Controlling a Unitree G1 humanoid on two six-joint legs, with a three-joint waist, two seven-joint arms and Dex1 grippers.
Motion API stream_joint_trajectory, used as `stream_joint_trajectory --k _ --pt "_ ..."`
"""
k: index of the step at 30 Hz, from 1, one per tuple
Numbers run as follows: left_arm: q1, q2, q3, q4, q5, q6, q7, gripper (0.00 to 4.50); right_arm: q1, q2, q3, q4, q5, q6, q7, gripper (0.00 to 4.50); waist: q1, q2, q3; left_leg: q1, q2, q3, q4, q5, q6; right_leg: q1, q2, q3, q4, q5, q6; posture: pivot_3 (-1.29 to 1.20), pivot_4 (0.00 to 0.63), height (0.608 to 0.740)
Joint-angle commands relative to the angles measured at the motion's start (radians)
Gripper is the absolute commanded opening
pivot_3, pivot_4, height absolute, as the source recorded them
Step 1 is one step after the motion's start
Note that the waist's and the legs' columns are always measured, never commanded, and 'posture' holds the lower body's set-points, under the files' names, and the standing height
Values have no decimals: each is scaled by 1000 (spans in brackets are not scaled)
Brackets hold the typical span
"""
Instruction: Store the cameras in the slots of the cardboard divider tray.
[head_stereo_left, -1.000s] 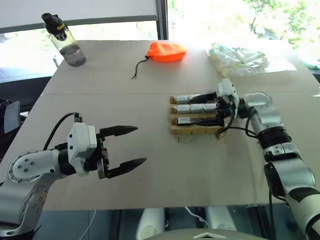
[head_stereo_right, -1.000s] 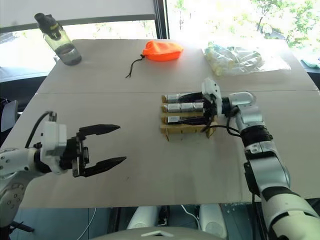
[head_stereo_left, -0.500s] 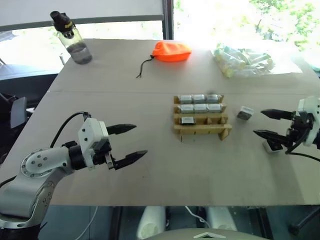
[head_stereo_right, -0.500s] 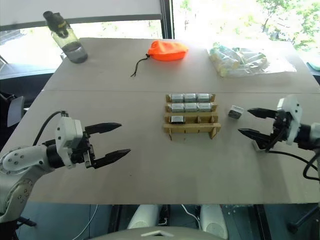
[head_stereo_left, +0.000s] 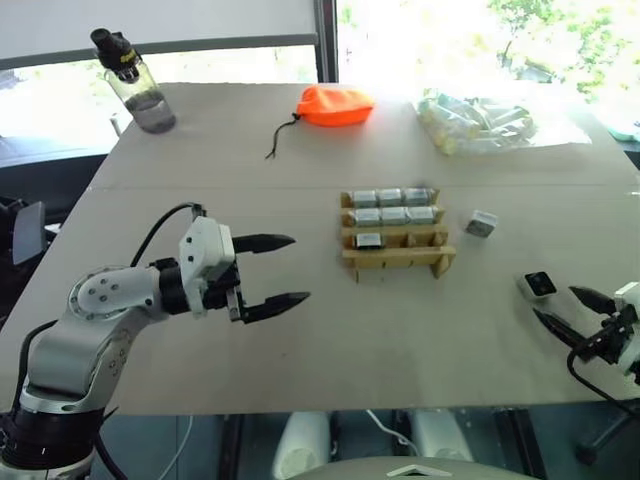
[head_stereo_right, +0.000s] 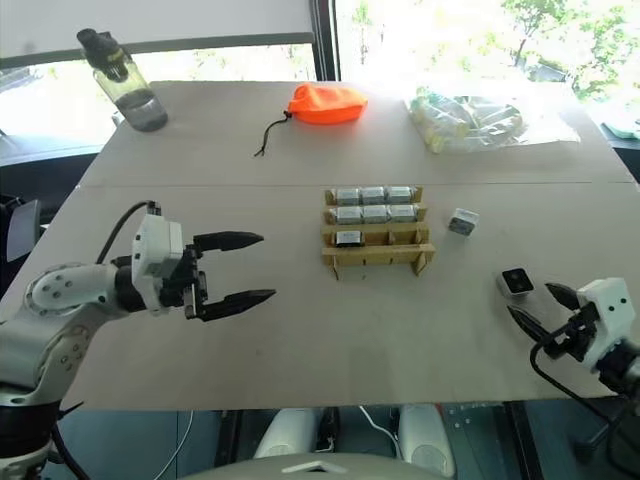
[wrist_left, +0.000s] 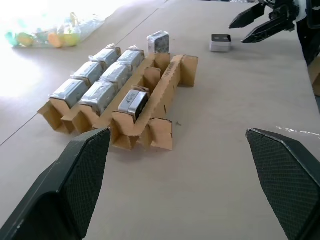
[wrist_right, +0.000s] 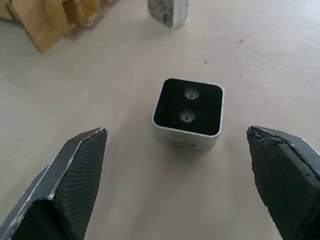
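silver-grey jointed arms with white wrist housings, looped black cables, and black tapered fingers on left pincer (head_stereo_left: 268, 272) and right pincer (head_stereo_right: 540, 311).

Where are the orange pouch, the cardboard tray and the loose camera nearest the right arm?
orange pouch (head_stereo_left: 334, 104), left eye view, middle of its fabric.
cardboard tray (head_stereo_left: 398, 261), left eye view, its near front strip.
loose camera (wrist_right: 188, 112), right wrist view, its dark two-lens face.

The tan-brown corrugated cardboard divider tray (wrist_left: 165, 87) looks matt, with rough cut edges. Just ahead of the right gripper's (wrist_right: 180, 185) black, cross-hatched, rubbery-looking fingers (wrist_right: 75, 175) lies a small white-cased camera (wrist_right: 188, 114) with a glossy dark face; beyond it, a speckled grey matt-sided camera (wrist_right: 169, 11). The beige table top (wrist_right: 115, 200) is smooth and matt.
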Motion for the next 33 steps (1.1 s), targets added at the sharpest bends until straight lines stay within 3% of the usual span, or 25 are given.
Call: stream_joint_trajectory --k 1,5,16,19,23,28,33 --pt "-31 -4 -3 -1 -27 -21 -41 4500 7 92 15 -54 -37 -52 -145 4437 2 0 0 0 0 -1 0 0 0 0 0 -1 0 0 0 0 150 740" --pt "-57 3 1 7 -51 -17 -95 4500 -6 160 79 -46 -101 -87 -240 4437 2 0 0 0 0 -1 0 0 0 0 0 -1 1 1 -2 0 150 740" --pt "-69 10 22 -13 -84 10 -115 4500 -82 174 131 65 -133 -168 -323 4437 2 0 0 -1 0 -1 0 0 0 0 0 0 0 1 -3 0 150 740" --pt "-64 9 28 -19 -85 11 -108 4500 -85 173 132 75 -126 -176 -327 3605 2 0 0 -1 0 -1 0 0 0 0 0 0 0 1 -3 0 150 740" --pt "-55 11 35 -26 -89 12 -105 4500 -78 173 136 79 -125 -195 -322 1951 2 0 0 0 0 0 0 0 0 0 0 0 0 1 -3 0 150 740" --pt "-55 18 38 -23 -102 20 -112 4500 -77 164 146 64 -95 -221 -277 1949 2 0 0 0 0 -1 0 0 0 0 0 0 1 1 -3 0 150 740" --pt "-93 -4 0 0 -102 29 -99 4500 -112 5 266 -3 -216 -380 -117 1949 0 0 0 0 -1 0 0 0 0 0 0 1 1 1 -3 0 150 740"
